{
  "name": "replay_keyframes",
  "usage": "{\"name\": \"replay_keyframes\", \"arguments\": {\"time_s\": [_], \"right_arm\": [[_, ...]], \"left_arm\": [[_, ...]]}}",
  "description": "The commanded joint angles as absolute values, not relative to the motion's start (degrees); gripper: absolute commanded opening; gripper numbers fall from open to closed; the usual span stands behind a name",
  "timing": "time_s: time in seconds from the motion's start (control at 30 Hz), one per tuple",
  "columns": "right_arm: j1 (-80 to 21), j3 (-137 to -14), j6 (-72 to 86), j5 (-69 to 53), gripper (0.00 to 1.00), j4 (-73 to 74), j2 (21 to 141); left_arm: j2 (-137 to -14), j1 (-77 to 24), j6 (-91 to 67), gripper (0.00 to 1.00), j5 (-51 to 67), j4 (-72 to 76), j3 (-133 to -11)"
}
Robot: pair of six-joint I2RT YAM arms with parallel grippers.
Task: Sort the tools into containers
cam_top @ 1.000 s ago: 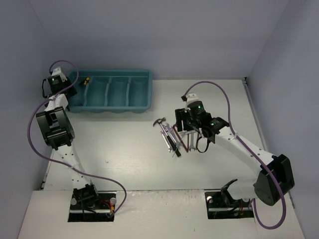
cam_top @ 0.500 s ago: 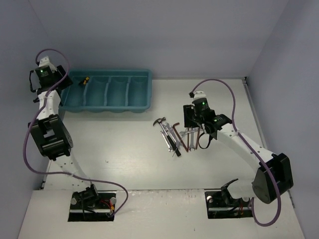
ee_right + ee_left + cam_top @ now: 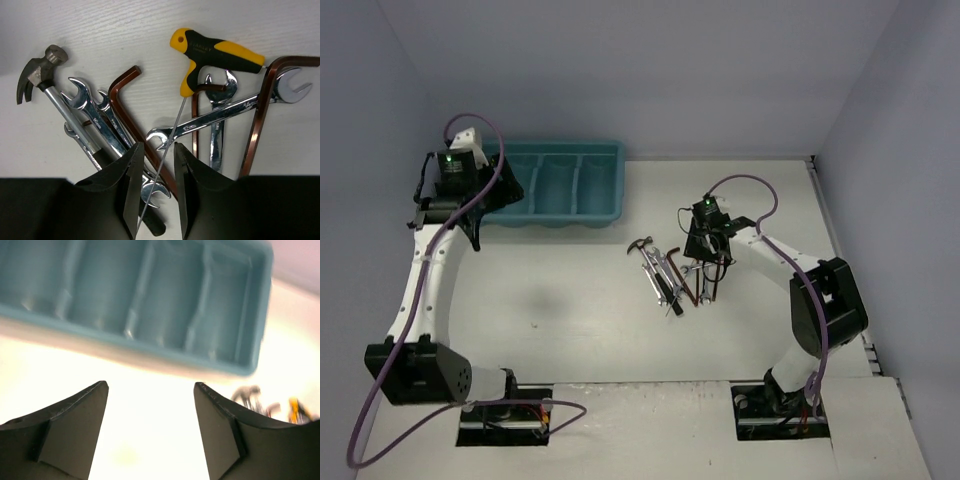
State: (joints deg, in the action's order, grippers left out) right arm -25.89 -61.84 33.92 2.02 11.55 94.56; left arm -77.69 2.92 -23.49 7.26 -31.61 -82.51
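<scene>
Down onto the tools (image 3: 672, 272) my right gripper (image 3: 156, 150) has dropped; my left gripper (image 3: 150, 386) has swung to the near side of the teal tray (image 3: 570, 215).
The tools lie heaped on the table (image 3: 570, 300), well apart from the tray; right jaws narrowly apart astride the thin shaft of the yellow-handled key (image 3: 215, 52) (not pinching yet), left jaws wide.

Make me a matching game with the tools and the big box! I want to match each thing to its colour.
Things:
1. hammer head
2. tray
3. T-handle tool
4. L-shaped key

Colours:
A. teal
B. yellow and black
C. reddish brown
D. dull grey

Pairs: 1-D, 2-A, 3-B, 4-C
</scene>
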Motion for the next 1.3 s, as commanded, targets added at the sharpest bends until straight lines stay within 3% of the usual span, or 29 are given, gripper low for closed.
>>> {"name": "replay_keyframes", "arguments": {"time_s": [0.0, 0.2, 0.77, 0.97, 1.07, 1.13, 1.27], "right_arm": [[-27.57, -60.51, 43.30, 3.66, 0.28, 11.46, 94.82], [-29.53, -58.77, 47.07, 5.10, 0.29, 11.62, 96.31], [-31.89, -56.26, 51.45, 11.85, 0.26, 12.53, 98.46], [-31.90, -55.90, 51.19, 12.13, 0.21, 12.48, 99.48], [-31.90, -56.15, 50.65, 12.46, 0.12, 12.48, 99.58], [-32.17, -56.16, 50.14, 12.60, 0.01, 12.49, 99.05], [-34.51, -56.94, 48.14, 13.63, 0.00, 12.57, 96.58]], "left_arm": [[-69.70, -2.03, -25.49, 0.67, 7.44, -36.50, -81.23], [-63.61, -5.72, -26.22, 0.73, 9.51, -39.95, -79.58], [-60.07, -7.50, -26.37, 0.74, 10.46, -42.01, -77.65], [-60.93, -8.28, -26.39, 0.74, 10.57, -42.01, -77.75], [-61.34, -8.78, -26.29, 0.74, 10.89, -42.01, -78.37], [-61.92, -9.03, -26.27, 0.74, 11.65, -42.00, -79.21], [-62.63, -10.85, -26.53, 0.74, 12.27, -41.85, -81.54]]}}
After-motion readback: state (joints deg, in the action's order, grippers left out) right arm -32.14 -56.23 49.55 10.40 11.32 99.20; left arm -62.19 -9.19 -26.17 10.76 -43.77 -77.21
